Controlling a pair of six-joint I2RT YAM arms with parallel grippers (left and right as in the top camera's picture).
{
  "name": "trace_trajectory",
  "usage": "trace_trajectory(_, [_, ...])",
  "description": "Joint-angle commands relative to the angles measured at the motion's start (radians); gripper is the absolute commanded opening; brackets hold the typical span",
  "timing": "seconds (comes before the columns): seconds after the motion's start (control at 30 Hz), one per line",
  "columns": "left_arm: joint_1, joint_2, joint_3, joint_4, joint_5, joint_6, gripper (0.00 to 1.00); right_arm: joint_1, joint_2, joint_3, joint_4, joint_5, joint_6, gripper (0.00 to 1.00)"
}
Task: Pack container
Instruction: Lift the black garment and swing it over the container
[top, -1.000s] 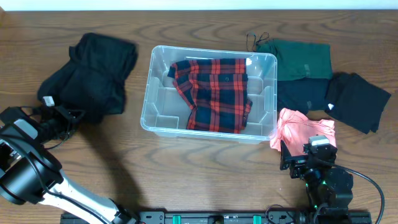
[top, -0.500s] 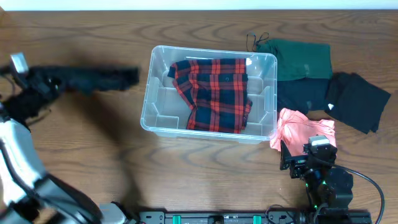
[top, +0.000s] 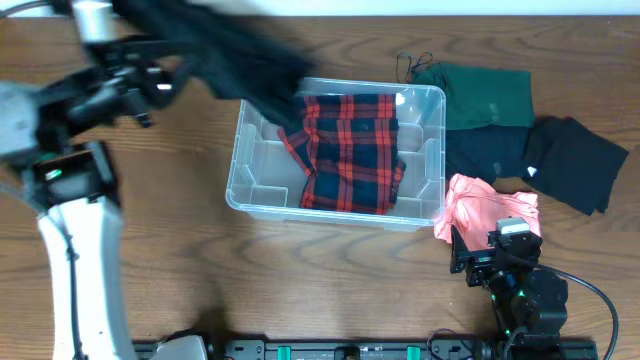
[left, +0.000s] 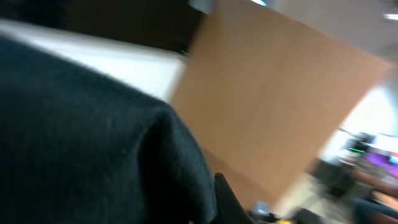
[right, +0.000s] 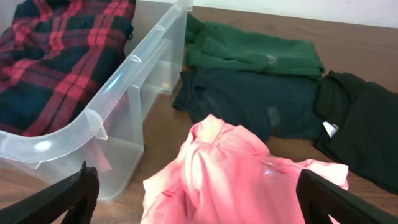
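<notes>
L arm is reaching high over the table's (top: 180, 280) far-left area, L fingers (top: 160, 68) clenched on the black garment (top: 250, 70). The cloth is showing as a blur in the overhead view and is trailing to the right from the fingers. Its loose end is hanging over the far-left corner of the container (top: 262, 178) and is hiding that bit of rim. Can't tell if the cloth is touching the rim or just above it. L wrist cam is getting mostly black fabric (left: 81, 137) filling the left of the shot, w/ blurry room bg behind.

The container is sitting mid-table, long side running left-right. A plaid shirt (top: 350, 150), red and navy, is lying inside and covering the centre and right part of the base. The left compartment is showing bare plastic ribs.

To the right of the container, a green garment (top: 487, 95) is lying at the far side. A navy one (top: 483, 152) is lying just in front of it and a black piece (top: 575, 160) is farther right. A pink garment (top: 487, 208) is bunching up beside the container's near-right corner.

R arm is sitting low at the near edge. R fingers (right: 62, 196) are spread wide, released, gripping nothing, w/ the pink garment lying just ahead between them.
</notes>
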Motion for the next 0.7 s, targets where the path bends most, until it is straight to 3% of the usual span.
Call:
trace_trajectory(0.0, [-0.161,0.048,0.018,0.013,0.017,-0.068,0.06,-0.008,-0.006,-0.003,-0.001,-0.008,0.013,0.99])
trace_trajectory(0.3, [-0.470,0.270,0.018,0.014,0.071,0.051,0.06,-0.008,-0.006,-0.003,-0.001,-0.008,0.013,0.99])
trace_trajectory(0.53, [-0.503,0.361,0.019,0.056,0.082,0.108,0.06,-0.008,-0.006,-0.003,-0.001,-0.008,0.013,0.99])
trace_trajectory(0.67, [-0.509,0.362,0.021,0.158,0.003,0.107,0.06,-0.008,-0.006,-0.003,-0.001,-0.008,0.013,0.99])
